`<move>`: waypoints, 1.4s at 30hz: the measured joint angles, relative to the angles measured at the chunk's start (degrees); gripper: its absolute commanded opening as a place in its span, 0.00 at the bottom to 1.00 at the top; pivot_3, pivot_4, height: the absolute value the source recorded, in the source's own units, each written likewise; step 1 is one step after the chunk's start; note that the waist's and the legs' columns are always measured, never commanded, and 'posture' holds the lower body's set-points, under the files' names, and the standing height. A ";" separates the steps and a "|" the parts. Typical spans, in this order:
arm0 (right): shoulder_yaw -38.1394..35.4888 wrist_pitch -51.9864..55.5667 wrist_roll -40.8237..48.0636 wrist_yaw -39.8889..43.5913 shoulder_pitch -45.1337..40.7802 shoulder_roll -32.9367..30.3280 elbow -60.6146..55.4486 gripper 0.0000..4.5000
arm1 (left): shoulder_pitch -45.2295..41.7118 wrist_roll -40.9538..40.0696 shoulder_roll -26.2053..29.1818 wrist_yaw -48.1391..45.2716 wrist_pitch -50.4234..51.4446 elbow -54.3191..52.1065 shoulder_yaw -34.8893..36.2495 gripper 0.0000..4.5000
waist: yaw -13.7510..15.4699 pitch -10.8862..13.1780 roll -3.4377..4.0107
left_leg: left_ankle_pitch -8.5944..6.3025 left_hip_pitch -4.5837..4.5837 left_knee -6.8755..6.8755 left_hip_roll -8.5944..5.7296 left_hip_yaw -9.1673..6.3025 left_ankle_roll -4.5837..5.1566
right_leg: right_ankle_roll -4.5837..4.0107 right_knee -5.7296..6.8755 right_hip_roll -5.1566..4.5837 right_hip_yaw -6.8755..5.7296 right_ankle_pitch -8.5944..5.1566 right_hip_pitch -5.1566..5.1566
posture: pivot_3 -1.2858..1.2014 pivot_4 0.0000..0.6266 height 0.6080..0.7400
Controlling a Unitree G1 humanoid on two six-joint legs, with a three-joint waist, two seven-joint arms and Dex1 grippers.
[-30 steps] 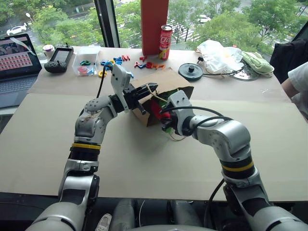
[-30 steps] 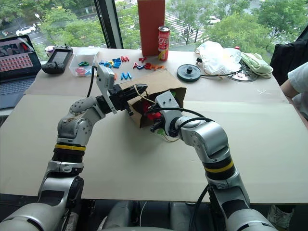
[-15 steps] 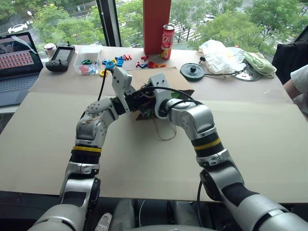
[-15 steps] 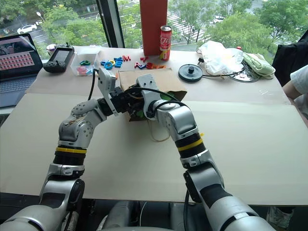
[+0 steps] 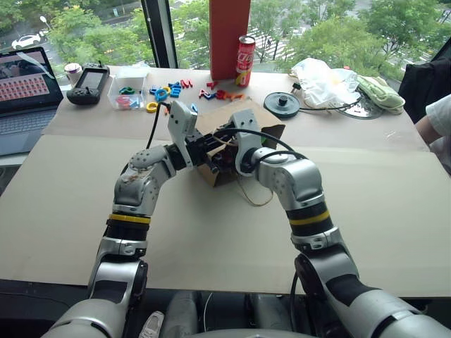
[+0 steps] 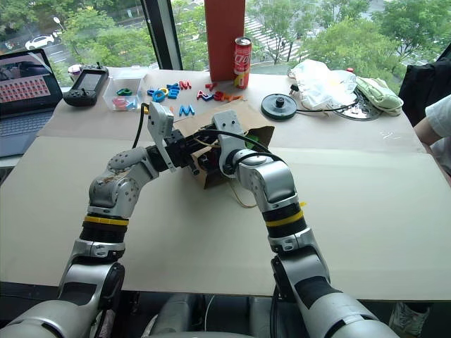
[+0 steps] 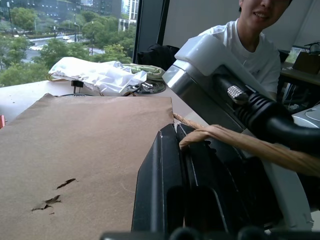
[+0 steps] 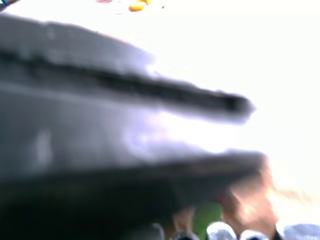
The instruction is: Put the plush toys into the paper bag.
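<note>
A wide table covered with tan cardboard sheets is seen in front of a large window, behind which green trees and a street are visible. Along the far edge are placed a laptop, a black handheld controller, a clear box of coloured pieces, loose coloured letters, a tall red box, a red soda can, a black round disc, a white plastic bag and a pale green cloth. At the right edge a person's white sleeve is seen.

The paper bag lies on its side in the middle of the table, its mouth turned toward the robot. The left gripper is closed on the bag's twine handle at the mouth. The right gripper is at the bag's mouth; whether its jaws are open cannot be told.

In the left wrist view the handle is shown pinched between the closed black fingers, with the flat brown side of the bag beside them and the person behind the table; this is not visible from the head views. In the right wrist view a bit of green and red, perhaps the plush toys, is seen low in a blurred picture.
</note>
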 measured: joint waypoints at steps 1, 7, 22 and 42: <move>0.37 1.84 0.05 0.00 1.40 -0.90 -2.58 1.00 | 0.01 0.00 0.08 -0.07 0.00 0.01 -0.01 0.00 | -0.01 0.00 0.00 | 0.00 0.00 0.00 0.00 -0.01 0.00 | 0.00 0.00 0.00 0.00 0.00 -0.02 | 0.52 0.24 1.00; 0.38 8.97 0.62 0.42 5.91 -3.90 -13.78 1.00 | 0.12 0.02 0.27 -0.21 0.00 0.02 -0.16 0.00 | -0.09 0.00 0.00 | 0.00 0.02 0.00 0.01 -0.03 0.00 | 0.00 -0.03 0.02 0.01 0.00 -0.02 | 0.52 0.24 1.00; 7.09 14.68 -0.70 0.71 17.81 -8.03 -21.16 0.94 | 0.15 0.01 0.49 -0.22 0.00 0.29 -0.12 0.00 | -0.05 0.00 -0.01 | 0.01 0.08 0.03 -0.01 -0.05 0.00 | 0.00 -0.26 0.02 0.04 0.00 0.02 | 0.52 0.24 1.00; 6.12 11.06 -2.16 0.90 19.22 -7.20 -19.31 0.01 | -1.38 -0.09 0.09 0.02 0.01 2.20 0.32 0.00 | -0.25 -0.01 -0.02 | 0.01 0.28 0.03 0.01 -0.11 0.00 | 0.00 -0.20 0.06 0.13 -0.01 0.11 | 0.52 0.24 1.00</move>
